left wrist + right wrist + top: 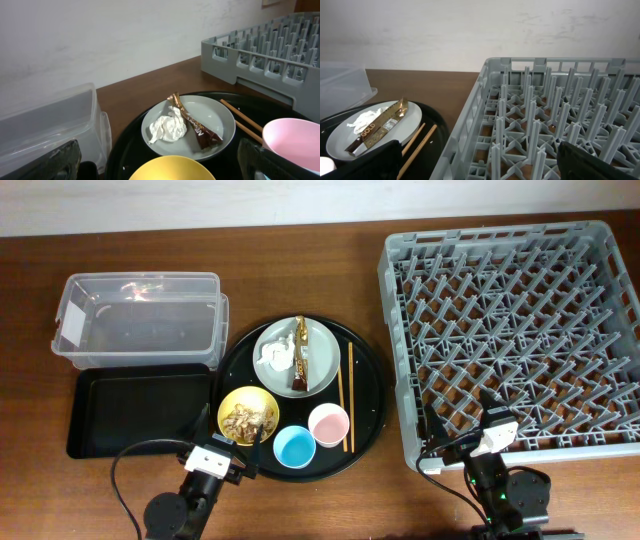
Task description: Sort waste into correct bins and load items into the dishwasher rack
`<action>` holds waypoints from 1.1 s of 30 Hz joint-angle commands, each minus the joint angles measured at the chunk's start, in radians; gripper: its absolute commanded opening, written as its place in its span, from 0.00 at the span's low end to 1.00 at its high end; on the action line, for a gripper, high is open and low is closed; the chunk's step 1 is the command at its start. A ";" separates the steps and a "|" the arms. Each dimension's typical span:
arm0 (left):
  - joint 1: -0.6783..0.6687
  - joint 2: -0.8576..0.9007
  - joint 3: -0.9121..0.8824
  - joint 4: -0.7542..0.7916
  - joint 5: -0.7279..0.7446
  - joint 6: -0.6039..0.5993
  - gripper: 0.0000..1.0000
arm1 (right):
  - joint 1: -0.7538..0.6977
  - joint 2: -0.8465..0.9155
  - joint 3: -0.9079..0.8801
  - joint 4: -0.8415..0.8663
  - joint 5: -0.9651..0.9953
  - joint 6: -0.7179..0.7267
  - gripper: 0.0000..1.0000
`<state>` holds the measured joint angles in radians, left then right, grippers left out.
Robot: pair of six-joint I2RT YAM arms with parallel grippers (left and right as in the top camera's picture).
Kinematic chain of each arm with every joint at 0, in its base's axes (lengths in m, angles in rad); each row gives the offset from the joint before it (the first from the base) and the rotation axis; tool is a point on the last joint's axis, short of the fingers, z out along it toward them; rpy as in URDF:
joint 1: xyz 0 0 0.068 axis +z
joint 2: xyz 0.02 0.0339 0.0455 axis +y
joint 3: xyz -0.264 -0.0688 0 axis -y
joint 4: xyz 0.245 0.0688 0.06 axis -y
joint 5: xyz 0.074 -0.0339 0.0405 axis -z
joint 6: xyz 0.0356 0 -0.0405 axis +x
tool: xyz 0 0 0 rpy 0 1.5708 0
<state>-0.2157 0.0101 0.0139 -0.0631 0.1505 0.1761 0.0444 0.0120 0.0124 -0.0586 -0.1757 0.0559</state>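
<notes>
Lying on the grey-white round plate (220, 116) beside the brown-gold crinkled wrapper (199, 131), the crumpled white tissue (167, 127) looks feather-light and soft; pinch its raised middle. Both the left gripper (160, 162) and right gripper (480, 162) gape wide, empty

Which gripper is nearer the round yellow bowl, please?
Left. The left gripper is just beside the bowl; the right gripper is over at the light-grey plastic rack.
</notes>
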 commanded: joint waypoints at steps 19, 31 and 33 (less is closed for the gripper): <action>0.003 -0.005 -0.005 -0.001 0.007 0.005 0.99 | -0.006 -0.008 -0.007 -0.001 -0.008 0.004 0.99; 0.003 -0.005 -0.005 -0.001 0.023 0.005 0.99 | -0.006 -0.008 -0.007 0.000 -0.009 0.005 0.99; 0.003 -0.005 -0.005 0.005 0.048 0.005 0.99 | -0.006 -0.009 -0.007 0.014 -0.087 0.005 0.99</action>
<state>-0.2157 0.0101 0.0139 -0.0631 0.1577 0.1761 0.0444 0.0120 0.0124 -0.0582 -0.1802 0.0559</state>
